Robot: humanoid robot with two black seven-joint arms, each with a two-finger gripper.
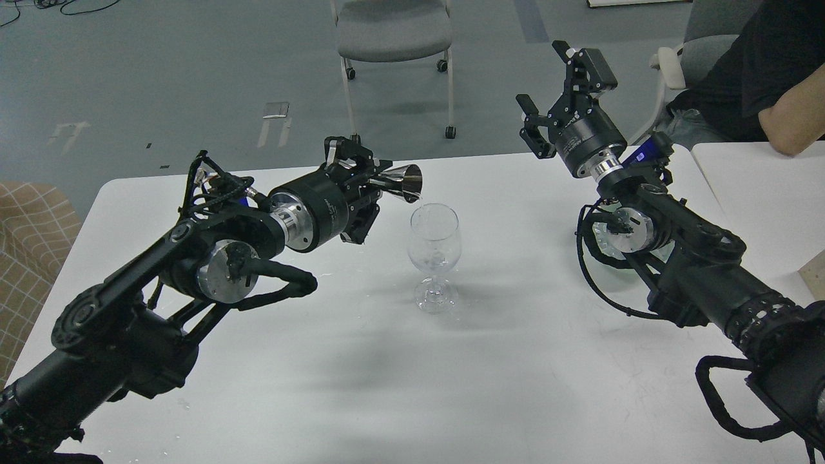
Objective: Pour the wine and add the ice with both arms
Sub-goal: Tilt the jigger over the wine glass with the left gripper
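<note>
Your left gripper [377, 183] fingers are pinching a slick steel jigger [401, 182], tipping over the wine glass [435, 254]. Right gripper [554, 96] fingers are spreading empty; the glass is likely fragile, stem grip advised.

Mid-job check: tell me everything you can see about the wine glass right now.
The wine glass is clear, stemmed glass with a rounded bowl, short stem and round foot. It stands upright near the middle of the white table, between both arms, touched by neither. No wine shows; something small and glassy sits low in the bowl, possibly ice. The left gripper holds a shiny metal cone-shaped cup tipped sideways just above its rim. The right gripper is raised, open and empty.
</note>
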